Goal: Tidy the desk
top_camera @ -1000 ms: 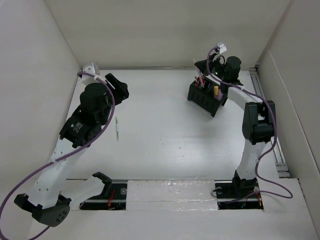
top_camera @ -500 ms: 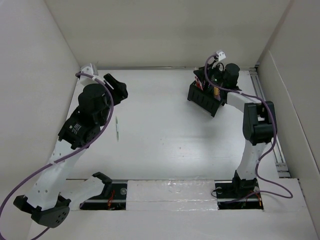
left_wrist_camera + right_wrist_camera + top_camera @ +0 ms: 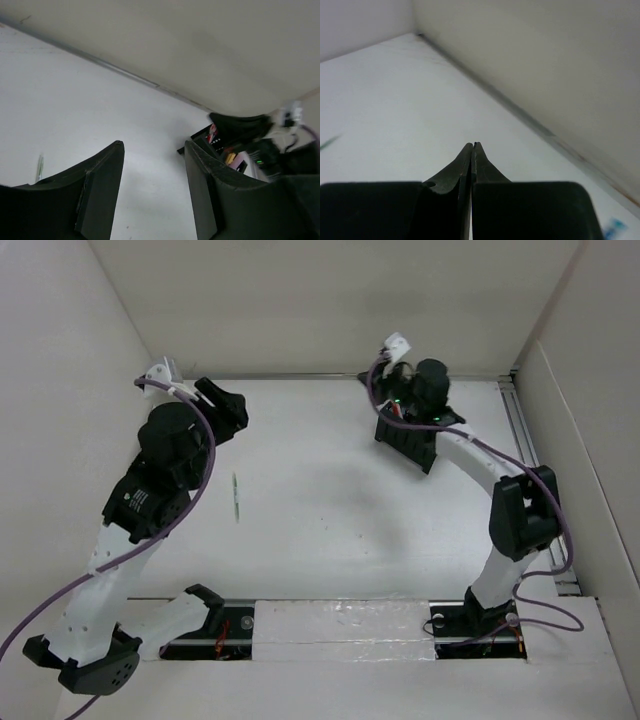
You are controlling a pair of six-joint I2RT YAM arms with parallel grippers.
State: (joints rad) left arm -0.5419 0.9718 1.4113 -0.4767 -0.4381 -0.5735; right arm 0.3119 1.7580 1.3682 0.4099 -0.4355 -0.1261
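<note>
Desk fills the floor of the box, with white walls left, back and right and a rail strip along the near edge. The middle is wide open, so I have free room between the two arms.

Left gripper sits by the back-left corner, close to the left wall. Its jaws are about half open with nothing between them.

Right gripper is near the back wall, fingers pressed together and holding nothing. Its wrist view shows mostly bare desk and the back-wall seam ahead.

Pen holder stands back right. The right arm's wrist hangs partly over it from above, so I can't read its compartments. Some coloured bits show in the left wrist view, too small to name.

A thin pen lies alone left of centre, apart from both grippers. In the left wrist view a finger cuts it off. In the top view the right gripper's fingertips show to the left of its own wrist.
</note>
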